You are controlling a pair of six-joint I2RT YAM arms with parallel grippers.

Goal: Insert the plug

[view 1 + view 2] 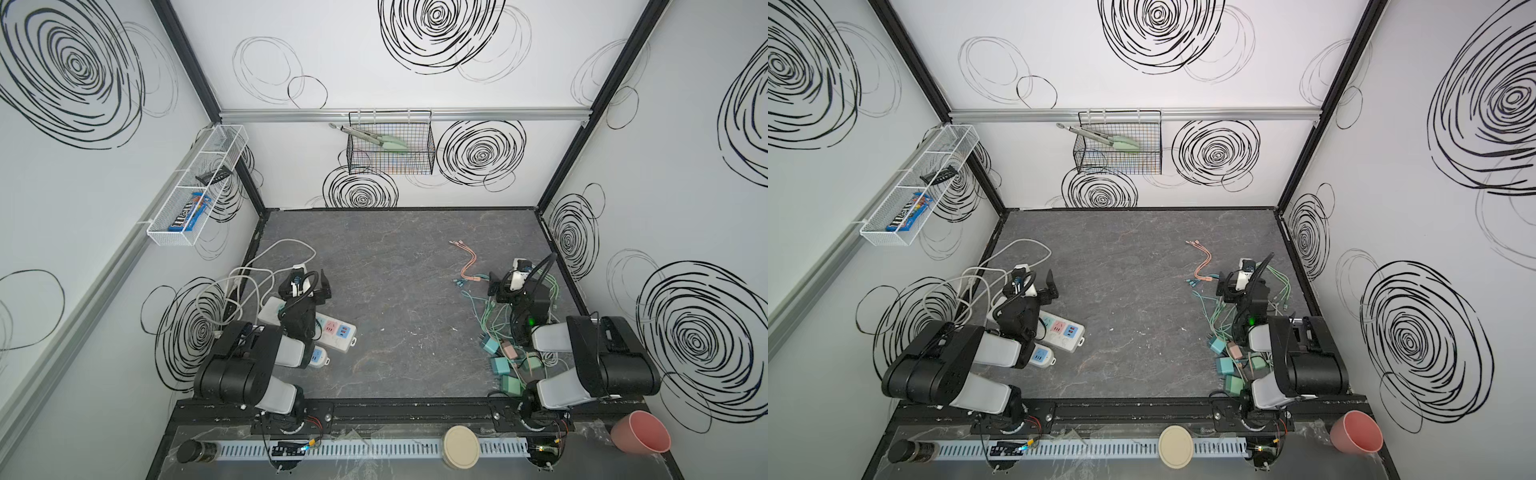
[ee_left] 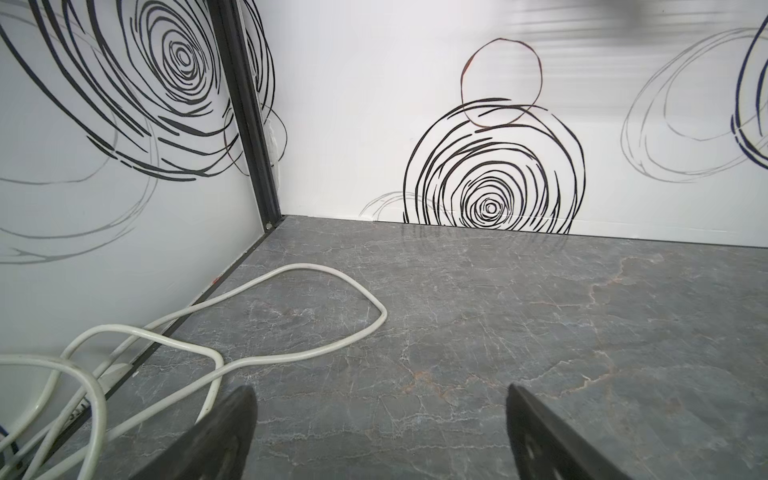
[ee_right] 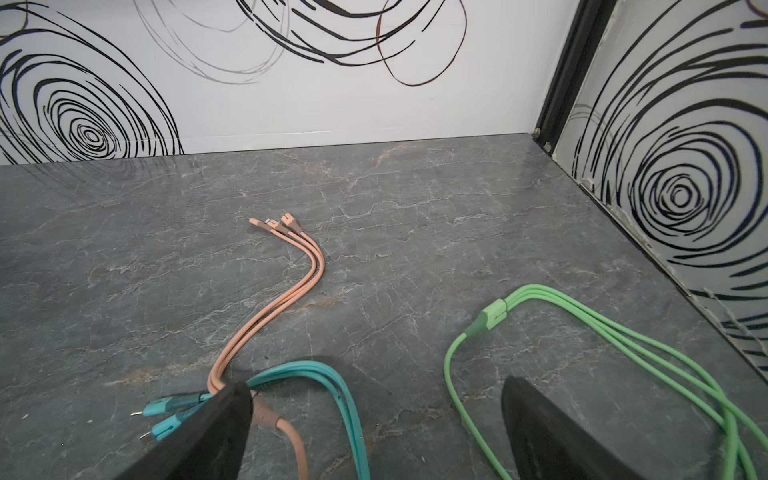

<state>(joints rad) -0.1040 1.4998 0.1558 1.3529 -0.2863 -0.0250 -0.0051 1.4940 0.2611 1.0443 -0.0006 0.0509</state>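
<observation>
Several teal and pink charger plugs [image 1: 498,365] [image 1: 1225,365] lie in a heap at the front right, beside the right arm's base, with green, teal and orange cables tangled around them. A white power strip [image 1: 336,330] [image 1: 1061,330] with pink and blue sockets lies at the left, partly under the left arm. My left gripper [image 1: 321,286] [image 2: 382,432] hovers open over bare table beyond the strip, holding nothing. Over the cable ends, my right gripper [image 1: 498,286] [image 3: 376,432] is open, and the teal cable [image 3: 332,374] runs between its fingers untouched.
A second strip [image 1: 318,356] lies under the left arm, and white cords [image 2: 332,345] loop toward the left wall. Orange cable [image 3: 286,299] and green cable [image 3: 582,316] spread ahead of the right gripper. Wire baskets [image 1: 390,153] hang on the walls. A pink cup [image 1: 640,432] stands at the front right.
</observation>
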